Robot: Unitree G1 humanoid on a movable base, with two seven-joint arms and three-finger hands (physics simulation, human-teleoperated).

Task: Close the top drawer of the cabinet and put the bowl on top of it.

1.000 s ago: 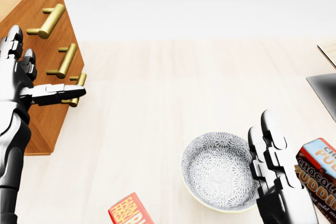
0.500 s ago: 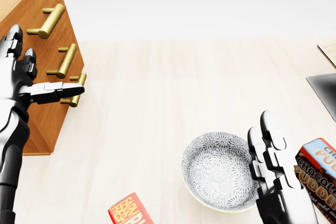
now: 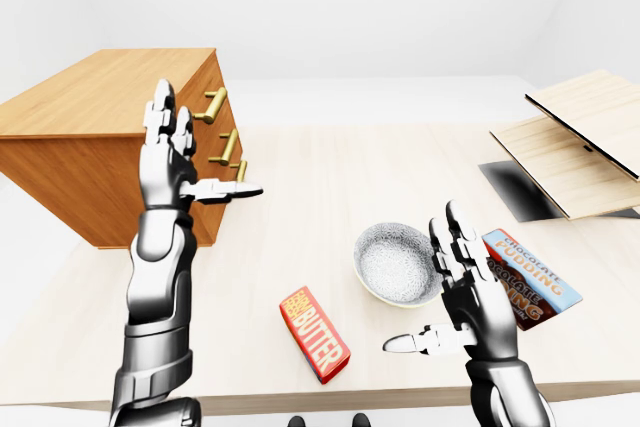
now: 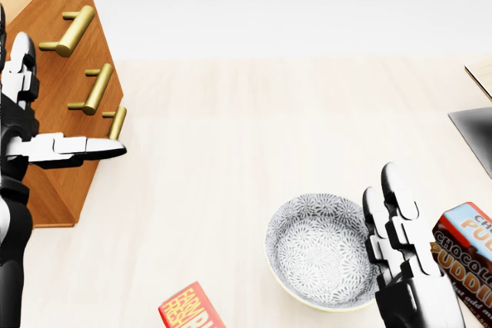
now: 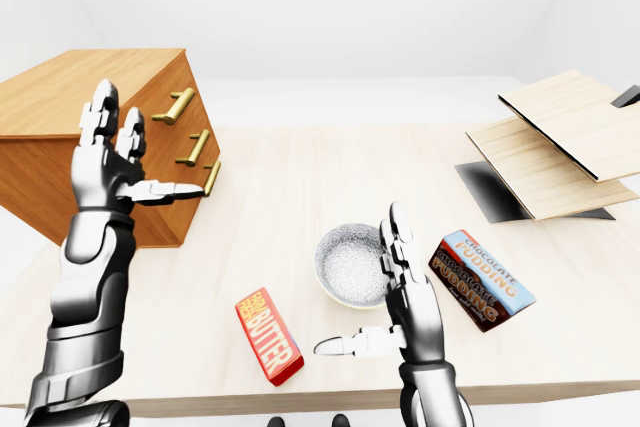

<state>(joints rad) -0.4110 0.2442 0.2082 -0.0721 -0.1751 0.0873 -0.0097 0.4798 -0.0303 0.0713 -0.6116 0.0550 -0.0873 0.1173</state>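
1. Your left hand (image 3: 163, 169) is raised beside the cabinet (image 3: 95, 107), spread wide and holding nothing, thumb poking out sideways. The bottom drawer handle (image 3: 212, 104) sits just above and past that thumb. I can't tell from here whether the drawer is flush or proud. Push with the thumb instead of the palm and you could hook a handle. You could also shove the whole cabinet along the table (image 3: 320, 177).

2. Watch the butter box (image 3: 314, 333), lying low between your hands, down and to the left of your right thumb. A low sweep across could clip it.

3. The bowl (image 3: 398, 263) sits on the table right against the left side of your right hand's fingers, touching or a hair apart; I can't say which. Pinch one side of the rim and it may tip or skate away. And your raised left arm stands in the carry path to the cabinet top.

4. Your right hand (image 3: 470, 307) is open too, fingers straight, empty. The pudding box (image 3: 530, 272) is tight on its right side, so any wrist swing may nudge it.
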